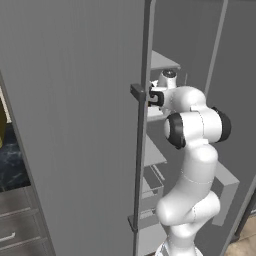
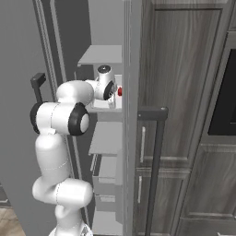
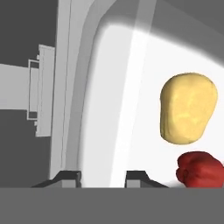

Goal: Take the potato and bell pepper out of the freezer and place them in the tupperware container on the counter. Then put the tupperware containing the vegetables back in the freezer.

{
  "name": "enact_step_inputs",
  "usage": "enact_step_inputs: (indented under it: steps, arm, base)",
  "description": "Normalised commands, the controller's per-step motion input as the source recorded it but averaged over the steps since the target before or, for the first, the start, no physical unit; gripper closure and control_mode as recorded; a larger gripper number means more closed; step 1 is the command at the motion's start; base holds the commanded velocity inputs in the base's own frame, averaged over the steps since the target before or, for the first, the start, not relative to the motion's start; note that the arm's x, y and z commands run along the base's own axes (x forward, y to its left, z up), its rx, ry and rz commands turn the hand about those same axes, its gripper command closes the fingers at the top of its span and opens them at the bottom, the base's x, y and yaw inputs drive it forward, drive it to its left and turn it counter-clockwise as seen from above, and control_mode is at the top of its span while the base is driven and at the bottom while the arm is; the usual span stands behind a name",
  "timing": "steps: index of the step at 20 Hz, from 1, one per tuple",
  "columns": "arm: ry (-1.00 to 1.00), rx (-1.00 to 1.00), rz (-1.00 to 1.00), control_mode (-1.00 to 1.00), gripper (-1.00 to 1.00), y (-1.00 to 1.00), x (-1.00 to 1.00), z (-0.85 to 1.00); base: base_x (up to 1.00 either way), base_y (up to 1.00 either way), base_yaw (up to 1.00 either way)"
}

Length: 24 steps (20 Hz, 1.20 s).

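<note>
The freezer stands open, its grey door [image 1: 75, 125] with a long bar handle [image 1: 142, 150] to my left. My arm reaches onto a middle shelf [image 2: 103, 107]. In the hand view a yellow potato [image 3: 188, 109] lies on a white plate on the shelf, and the red bell pepper [image 3: 201, 169] sits just below it; a red speck of the bell pepper [image 2: 120, 91] also peeks past the hand. My gripper [image 3: 103, 177] is open and empty, well to the left of both vegetables. A strip of black counter [image 1: 10, 165] shows at far left. The tupperware container is out of view.
Grey freezer shelves [image 2: 103, 55] lie above and below the hand, with a drawer bin [image 2: 108, 170] lower down. Dark wood cabinets [image 2: 184, 92] and an oven front [image 2: 226, 92] stand to the right. A second dark bar handle [image 2: 154, 161] is close by. Grey drawers [image 1: 15, 220] sit under the counter.
</note>
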Motion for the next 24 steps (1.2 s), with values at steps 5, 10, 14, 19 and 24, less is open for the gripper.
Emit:
enact_step_inputs:
  steps: [5,10,14,19,24]
  arm:
    - [-0.09,0.01,0.0,-1.0,1.0,0.0,0.3,-0.16]
    - [-0.09,0.02,0.0,-1.0,1.0,0.0,0.24,-0.17]
    - [-0.15,0.02,0.0,-1.0,-1.0,-0.03,0.0,-0.15]
    - [-0.21,0.04,0.0,-1.0,-1.0,-0.16,-0.32,-0.2]
    - [-0.12,0.07,-0.02,-1.0,-1.0,-0.15,-0.18,0.11]
  base:
    - [0.0,0.0,0.0]
    - [0.0,0.0,0.0]
    - [0.0,0.0,0.0]
    - [0.0,0.0,0.0]
    - [0.0,0.0,0.0]
